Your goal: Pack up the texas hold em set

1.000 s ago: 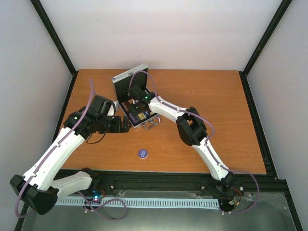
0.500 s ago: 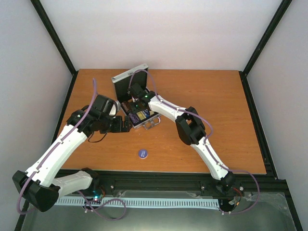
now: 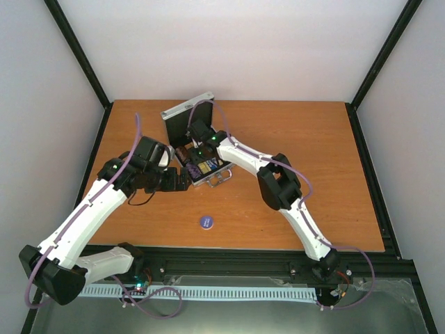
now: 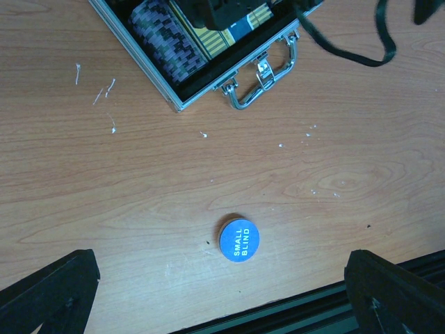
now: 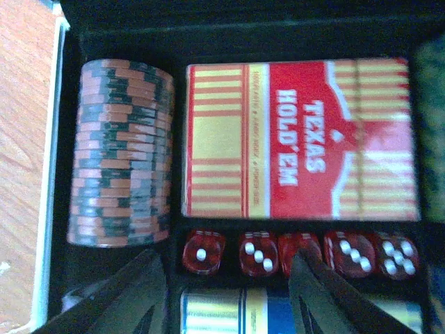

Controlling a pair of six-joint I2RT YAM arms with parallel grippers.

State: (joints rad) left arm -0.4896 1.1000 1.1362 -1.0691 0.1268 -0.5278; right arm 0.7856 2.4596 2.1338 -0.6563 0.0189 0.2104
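The small silver case (image 3: 217, 174) lies open at the table's back left, its lid (image 3: 182, 115) upright. My right gripper (image 5: 226, 285) hangs low inside it, open, its fingers (image 5: 122, 299) apart over a row of red dice (image 5: 205, 252). Beside them sit a chip stack (image 5: 122, 153), a red card box (image 5: 299, 139) and a blue-yellow box (image 5: 236, 309). The blue disc (image 4: 239, 240), marked SMALL BLIND, lies on the bare table in front of the case (image 4: 174, 104). My left gripper (image 4: 221, 278) hovers wide open beside the case, holding nothing.
The case handle (image 4: 261, 76) points toward the near edge. The right arm's purple cable (image 3: 285, 167) loops above the case. A black frame rail (image 3: 243, 257) runs along the table's near edge, just past the disc.
The left arm has barely moved. The right arm stays over the open case, its elbow shifting slightly right. The disc has not moved.
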